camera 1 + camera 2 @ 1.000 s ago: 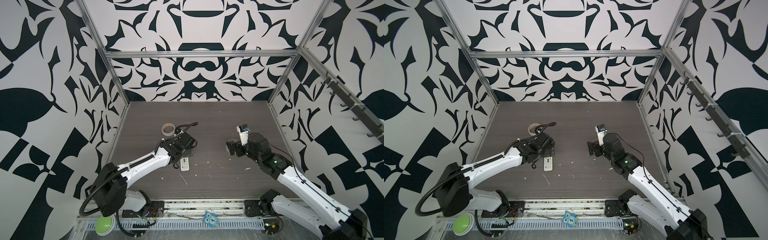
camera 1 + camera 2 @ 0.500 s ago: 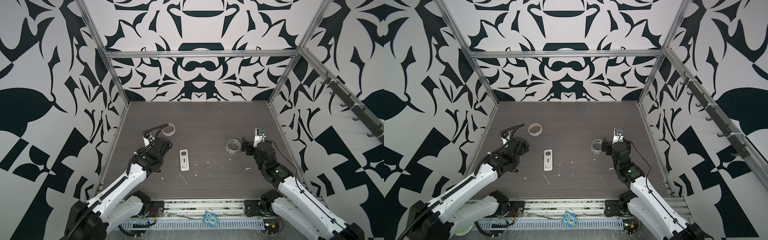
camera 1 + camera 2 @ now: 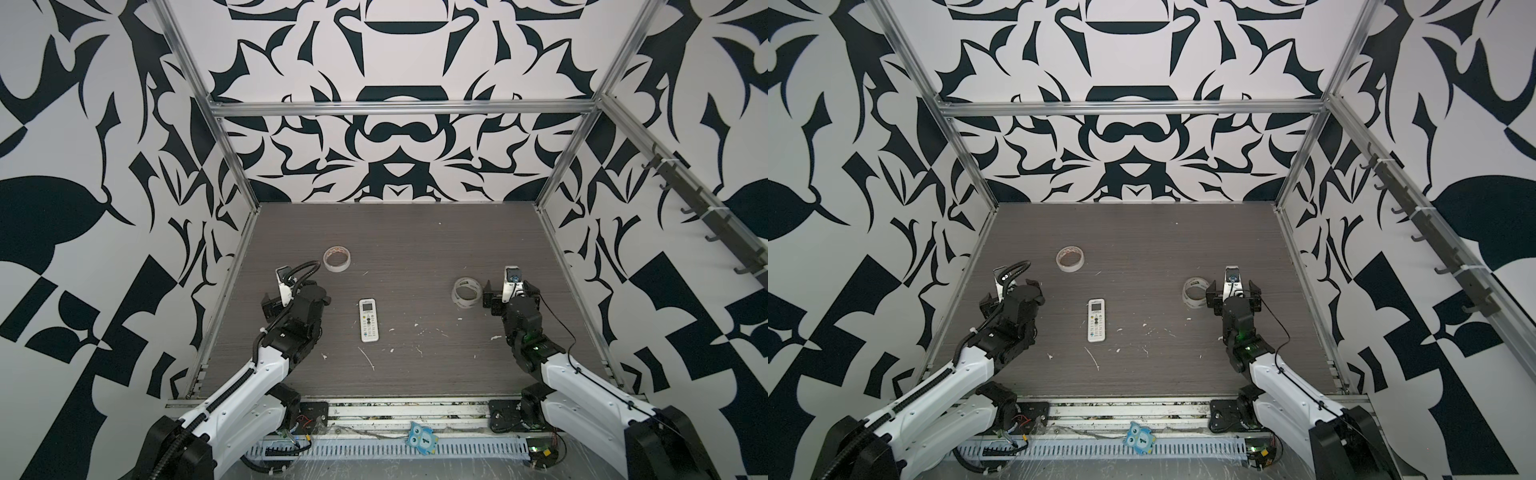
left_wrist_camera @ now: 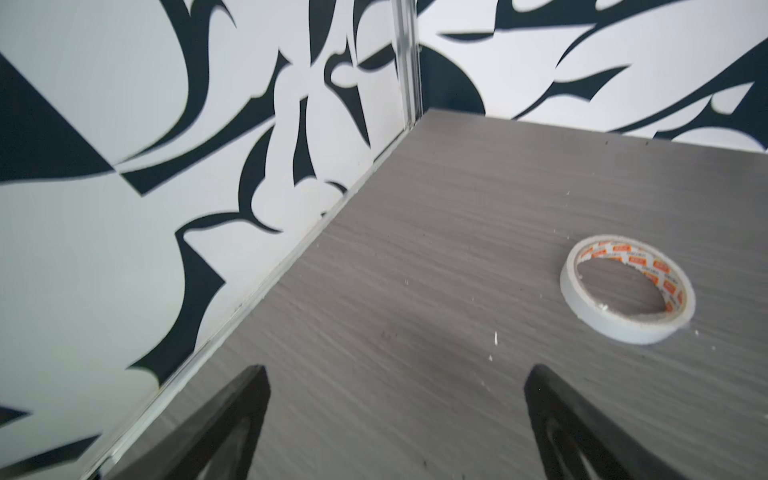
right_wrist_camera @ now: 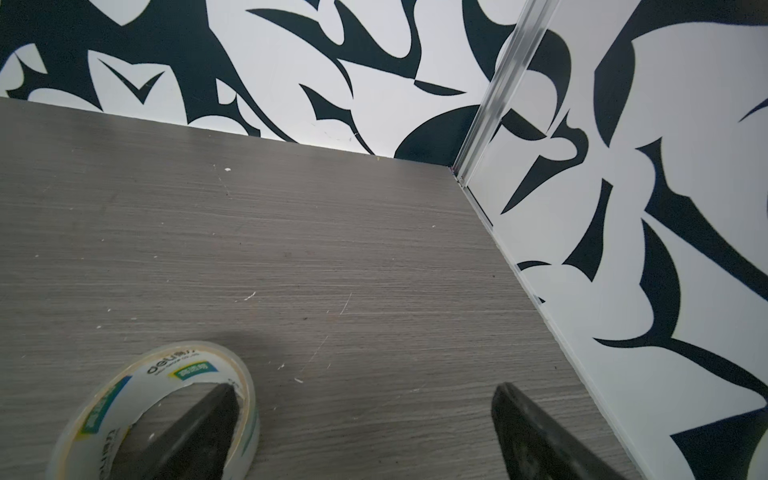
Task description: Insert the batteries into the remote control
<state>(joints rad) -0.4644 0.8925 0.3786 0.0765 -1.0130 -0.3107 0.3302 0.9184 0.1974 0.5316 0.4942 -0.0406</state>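
Remote control [image 3: 368, 320] lies flat, buttons up, mid-table; no batteries in view.
Both arms have pulled back from the centre within the last second. The left gripper [image 4: 397, 374] is now near the left wall, with the white tape roll [image 3: 336, 258] beyond it. The right gripper [image 5: 363, 390] is just beside the clear tape roll [image 3: 466, 292]. Both are spread wide, holding nothing. Loading is probably finished, or the arms are resetting.

Remote control [image 3: 368, 320], seen in both top views: slim white rect., lying flat, face up, small display at far end, rows of coloured btns below. Sits btwn left gripper [image 3: 296, 293] & right gripper [image 3: 511, 294], nearer left, touching neither.
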